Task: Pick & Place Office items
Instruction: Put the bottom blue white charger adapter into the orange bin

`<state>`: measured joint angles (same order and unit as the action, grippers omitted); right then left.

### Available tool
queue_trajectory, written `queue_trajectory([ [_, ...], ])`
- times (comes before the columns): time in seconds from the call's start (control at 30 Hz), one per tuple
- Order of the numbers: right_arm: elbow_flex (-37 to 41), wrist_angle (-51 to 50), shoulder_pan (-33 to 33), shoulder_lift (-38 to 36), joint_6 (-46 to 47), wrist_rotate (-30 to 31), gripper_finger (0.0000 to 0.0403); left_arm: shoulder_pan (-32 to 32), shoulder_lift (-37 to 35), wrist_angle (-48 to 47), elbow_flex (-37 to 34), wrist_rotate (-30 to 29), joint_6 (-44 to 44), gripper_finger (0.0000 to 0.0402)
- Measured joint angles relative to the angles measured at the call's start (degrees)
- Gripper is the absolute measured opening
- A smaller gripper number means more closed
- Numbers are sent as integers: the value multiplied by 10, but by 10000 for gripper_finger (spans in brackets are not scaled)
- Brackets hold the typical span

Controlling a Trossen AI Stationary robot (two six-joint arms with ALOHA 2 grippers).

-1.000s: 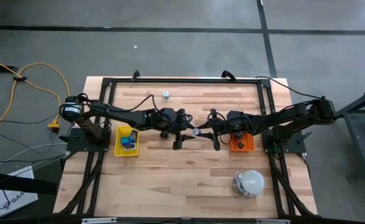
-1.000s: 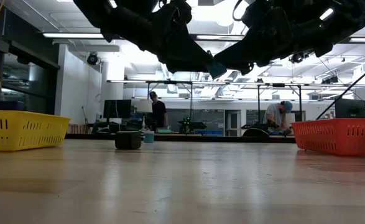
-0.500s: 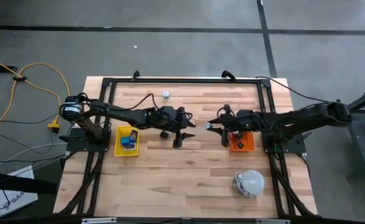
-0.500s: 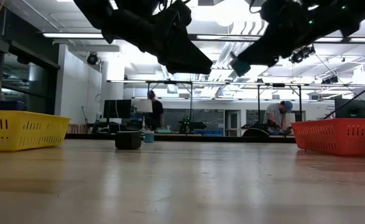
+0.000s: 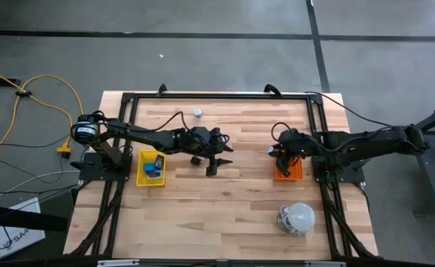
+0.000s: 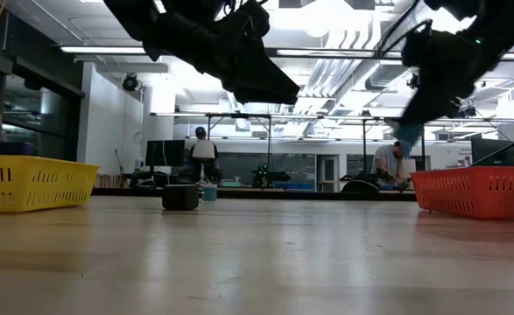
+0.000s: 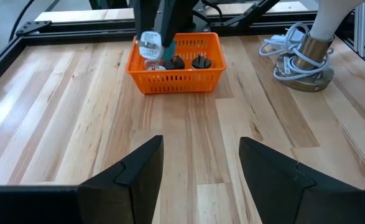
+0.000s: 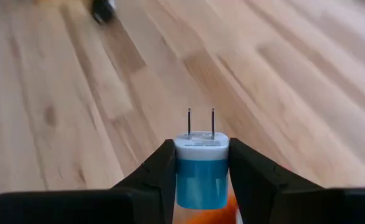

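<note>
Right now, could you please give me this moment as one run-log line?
right fingers: shut on white-and-blue plug, over orange tray | left fingers: open, empty, mid-table | yellow tray: holds items

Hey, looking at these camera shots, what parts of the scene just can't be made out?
- Yellow tray contents: high view, too small to identify; low view, its wall hides them.
- Small piece near the table's far edge: high view, too small to name.
- Orange tray: the right gripper and its blue-and-white plug cover part of the inside.
- White dome: left wrist view, top cut off.
</note>
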<state>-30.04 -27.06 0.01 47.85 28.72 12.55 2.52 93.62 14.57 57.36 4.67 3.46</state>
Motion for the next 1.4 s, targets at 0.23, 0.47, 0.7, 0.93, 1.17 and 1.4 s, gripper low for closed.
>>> queue_trajectory([
  [0.23,0,-114,0,-7,84,-7,112,0,0,0,0,0,0,202],
  [0.47,0,-195,0,-8,151,-11,112,0,0,0,0,0,0,202],
  [0.7,0,-249,0,-7,191,-10,112,0,0,0,0,0,0,202],
  [0.93,0,-262,0,-7,208,-19,113,0,0,0,0,0,0,202],
  [1.17,0,-263,0,-7,210,-22,116,0,0,0,0,0,0,202],
  [1.4,0,-264,0,-7,213,-26,120,0,0,0,0,0,0,202],
])
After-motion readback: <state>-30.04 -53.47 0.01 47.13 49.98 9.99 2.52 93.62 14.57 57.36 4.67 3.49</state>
